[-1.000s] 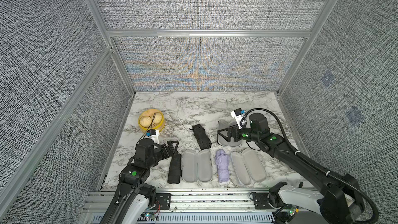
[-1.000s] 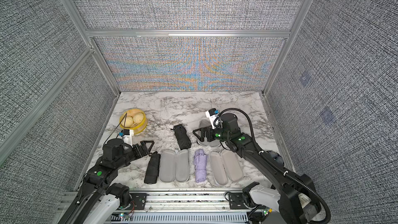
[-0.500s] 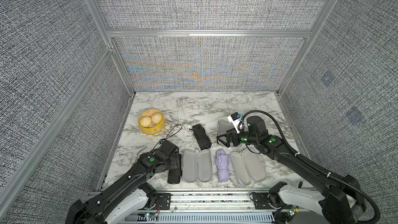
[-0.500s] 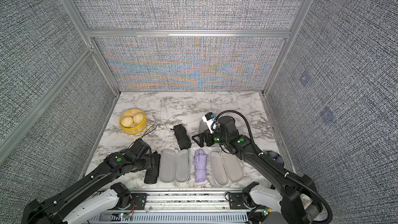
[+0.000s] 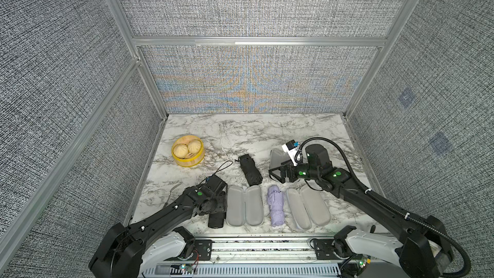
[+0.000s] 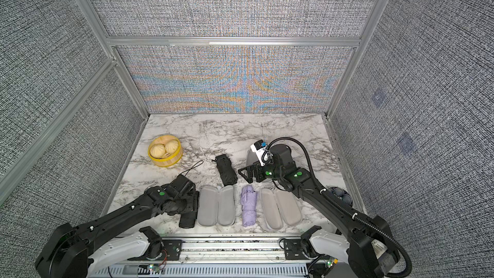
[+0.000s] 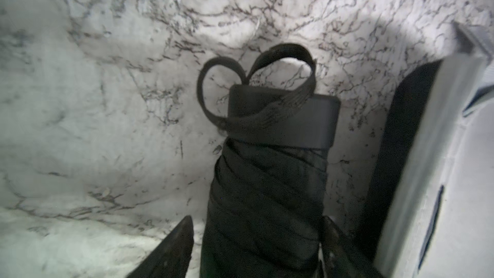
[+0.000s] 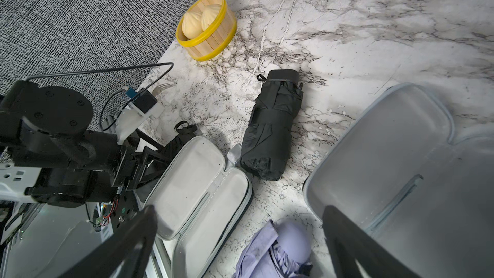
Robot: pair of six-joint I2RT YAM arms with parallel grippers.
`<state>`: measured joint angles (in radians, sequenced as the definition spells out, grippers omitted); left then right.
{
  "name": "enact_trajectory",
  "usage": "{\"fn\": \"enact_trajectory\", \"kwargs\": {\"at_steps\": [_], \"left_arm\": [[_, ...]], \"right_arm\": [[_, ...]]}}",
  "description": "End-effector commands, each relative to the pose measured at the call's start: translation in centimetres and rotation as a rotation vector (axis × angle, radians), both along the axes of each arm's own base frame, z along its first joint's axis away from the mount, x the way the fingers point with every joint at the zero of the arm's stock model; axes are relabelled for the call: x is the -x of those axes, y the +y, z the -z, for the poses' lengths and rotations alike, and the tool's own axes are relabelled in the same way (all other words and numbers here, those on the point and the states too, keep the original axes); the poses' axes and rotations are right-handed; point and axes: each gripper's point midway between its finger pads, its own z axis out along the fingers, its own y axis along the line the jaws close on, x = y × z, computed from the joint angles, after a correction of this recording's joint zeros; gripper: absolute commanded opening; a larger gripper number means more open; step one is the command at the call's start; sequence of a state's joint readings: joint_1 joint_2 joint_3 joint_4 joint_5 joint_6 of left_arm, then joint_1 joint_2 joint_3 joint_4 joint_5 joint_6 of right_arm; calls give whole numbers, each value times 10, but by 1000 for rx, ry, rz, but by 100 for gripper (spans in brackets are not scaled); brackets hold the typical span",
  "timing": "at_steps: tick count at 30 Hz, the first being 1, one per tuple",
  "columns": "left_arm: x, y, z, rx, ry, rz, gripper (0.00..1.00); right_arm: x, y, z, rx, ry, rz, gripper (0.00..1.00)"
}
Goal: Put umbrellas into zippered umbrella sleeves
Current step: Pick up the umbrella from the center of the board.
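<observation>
While black umbrella (image 7: 270, 177) beside sleeve (image 5: 243, 205) straddled by left gripper (image 7: 256, 221) (clamp unclear; right gripper (image 8: 239, 211) spread, empty), slip risked through loose hold.

Marble table (image 5: 280, 132), basket (image 5: 187, 160) far left, black umbrella (image 5: 250, 169) centre, another umbrella (image 5: 215, 220) near left, lavender umbrella (image 5: 276, 205) between two cases (image 5: 243, 205), perhaps a fork (image 8: 160, 88).

top cams overhead, share table (image 5: 267, 135); wrists close
</observation>
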<state>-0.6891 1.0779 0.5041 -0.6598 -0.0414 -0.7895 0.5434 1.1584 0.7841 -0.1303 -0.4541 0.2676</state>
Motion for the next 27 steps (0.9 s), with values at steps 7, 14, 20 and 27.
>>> {"fn": "enact_trajectory", "kwargs": {"at_steps": [7,14,20,27], "left_arm": [[7,3,8,-20,12,-7,74],[16,16,23,-92,61,-11,70],[6,5,13,-67,47,6,50],[-4,0,-23,-54,-11,15,38]], "right_arm": [[0,-4,5,19,10,15,99],[-2,-7,9,32,16,30,99],[-3,-7,12,33,24,35,99],[-3,-8,11,34,25,37,99]]}}
